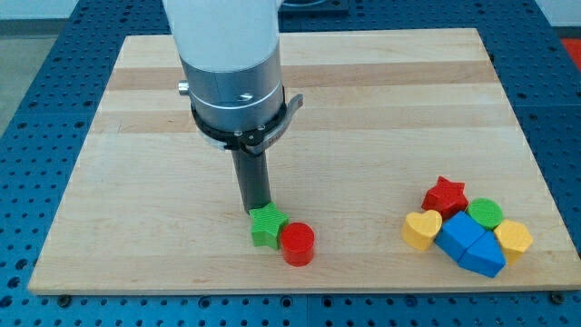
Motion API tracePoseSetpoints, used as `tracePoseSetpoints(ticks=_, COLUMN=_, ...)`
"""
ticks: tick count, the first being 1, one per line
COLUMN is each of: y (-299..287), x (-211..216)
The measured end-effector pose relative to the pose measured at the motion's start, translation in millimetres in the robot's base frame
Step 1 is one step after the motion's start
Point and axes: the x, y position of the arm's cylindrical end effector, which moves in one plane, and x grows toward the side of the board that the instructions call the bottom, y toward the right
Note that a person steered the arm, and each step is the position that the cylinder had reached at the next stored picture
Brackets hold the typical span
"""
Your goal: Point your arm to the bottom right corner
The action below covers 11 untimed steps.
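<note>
My tip (257,212) rests on the wooden board (363,100) left of centre, near the view's bottom. It touches the top-left side of a green star block (268,225). A red cylinder (297,243) sits against the green star's lower right. The board's bottom right corner (561,287) lies far to the right of my tip, beyond a cluster of blocks.
A cluster sits near the bottom right: a red star (445,195), a green cylinder (485,213), a yellow heart (422,229), a yellow hexagon (513,240) and two blue blocks (468,243). The arm's white and grey body (231,64) rises above my tip.
</note>
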Motion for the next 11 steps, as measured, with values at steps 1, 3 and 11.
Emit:
tracePoseSetpoints(ticks=1, y=0, x=-2)
tracePoseSetpoints(ticks=3, y=13, x=-60)
tracePoseSetpoints(ticks=11, y=354, x=87)
